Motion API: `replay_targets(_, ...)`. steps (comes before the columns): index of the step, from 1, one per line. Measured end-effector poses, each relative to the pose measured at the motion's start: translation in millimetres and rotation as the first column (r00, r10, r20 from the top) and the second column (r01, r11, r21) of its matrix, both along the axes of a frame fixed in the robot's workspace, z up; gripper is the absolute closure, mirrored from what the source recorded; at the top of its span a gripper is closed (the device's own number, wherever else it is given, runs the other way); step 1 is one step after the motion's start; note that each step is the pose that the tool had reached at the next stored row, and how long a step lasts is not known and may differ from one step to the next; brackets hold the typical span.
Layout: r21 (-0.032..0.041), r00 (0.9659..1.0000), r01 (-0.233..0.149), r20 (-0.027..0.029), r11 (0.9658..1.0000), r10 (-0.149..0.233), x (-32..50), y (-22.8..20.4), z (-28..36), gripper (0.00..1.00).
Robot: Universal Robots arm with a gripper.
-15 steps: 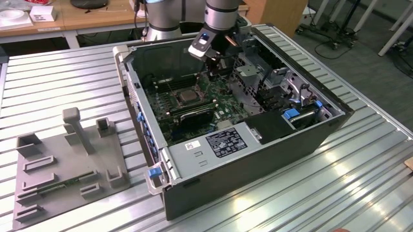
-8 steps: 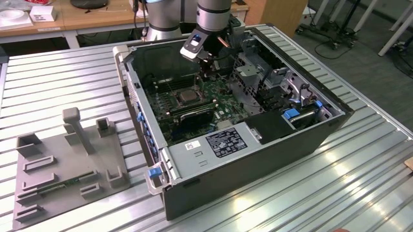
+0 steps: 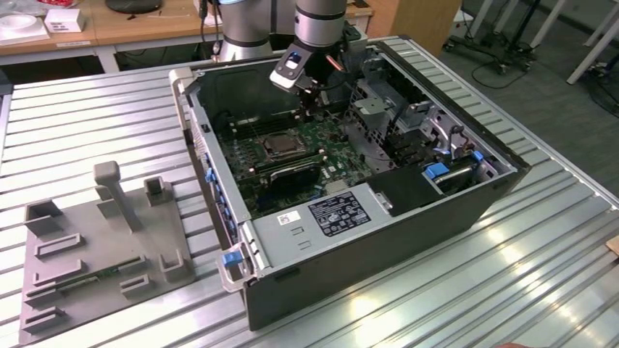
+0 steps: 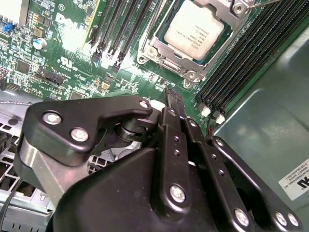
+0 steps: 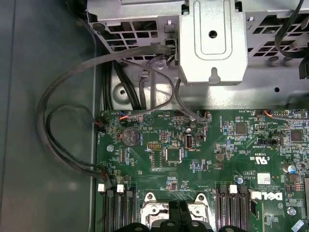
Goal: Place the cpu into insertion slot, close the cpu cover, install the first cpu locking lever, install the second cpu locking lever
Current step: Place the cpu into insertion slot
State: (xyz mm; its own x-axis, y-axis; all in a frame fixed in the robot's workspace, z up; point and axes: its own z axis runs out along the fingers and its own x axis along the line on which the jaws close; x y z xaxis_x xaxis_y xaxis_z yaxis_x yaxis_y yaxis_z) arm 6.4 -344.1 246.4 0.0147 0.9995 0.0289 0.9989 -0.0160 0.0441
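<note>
One cpu, seated in insertion slot, exterior view's centre.
We found the gripper fully closed, empty, near it.

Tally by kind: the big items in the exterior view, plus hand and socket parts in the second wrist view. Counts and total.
computer case: 1
grey fixture tray: 1
robot arm: 1
hand: 1
cpu: 1
cpu cover: 1
Total: 6
</note>
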Motion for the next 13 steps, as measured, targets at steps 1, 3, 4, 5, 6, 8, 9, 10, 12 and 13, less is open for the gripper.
replay_targets(1, 0.0000, 1.0000, 0.000, 0.0000, 1.0000, 0.000, 0.0, 0.0, 0.0, 0.89)
replay_targets(3, 0.0001, 1.0000, 0.000, -0.0001, 1.0000, 0.000, -0.1, 0.0, 0.0, 0.89)
replay_targets(4, 0.0000, 1.0000, 0.000, -0.0019, 1.0000, 0.000, -0.1, 0.0, -0.1, 0.89)
replay_targets(5, 0.0002, 1.0000, 0.000, -0.0057, 1.0000, 0.000, -0.1, 0.1, -0.4, 0.89)
replay_targets(6, -0.0001, 1.0000, 0.000, -0.0071, 1.0000, 0.000, -0.1, 0.0, -0.4, 0.89)
replay_targets(8, -0.0001, 1.0000, 0.000, -0.0076, 1.0000, 0.000, -0.1, 0.0, -0.3, 0.89)
replay_targets(9, 0.0000, 1.0000, 0.000, -0.0078, 1.0000, 0.000, -0.1, 0.0, -0.4, 0.89)
replay_targets(10, 0.0000, 1.0000, 0.000, -0.0080, 1.0000, 0.000, -0.1, 0.0, -0.4, 0.89)
replay_targets(12, 0.0000, 1.0000, 0.000, -0.0083, 1.0000, 0.000, -0.2, 0.0, -0.4, 0.89)
replay_targets(13, 0.0000, 1.0000, 0.000, -0.0083, 1.0000, 0.000, -0.9, 0.0, -0.4, 0.89)
